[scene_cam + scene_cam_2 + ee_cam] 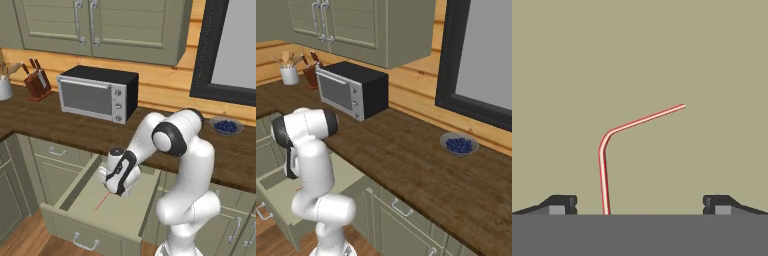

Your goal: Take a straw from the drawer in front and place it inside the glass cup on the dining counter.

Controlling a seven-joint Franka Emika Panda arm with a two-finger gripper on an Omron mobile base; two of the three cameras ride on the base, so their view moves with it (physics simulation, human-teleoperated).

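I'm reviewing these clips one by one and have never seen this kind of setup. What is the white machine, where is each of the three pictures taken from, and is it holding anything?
It is a white robot arm in a rendered kitchen. Two pictures come from cameras behind it, left and right; the third looks along its end effector. The arm reaches down into the open drawer, where a thin red straw lies on the pale floor. The fingers stand wide apart on either side of it, so nothing is held. On the worktop behind sit a toaster oven, a knife block, a utensil pot and a bowl of blueberries.
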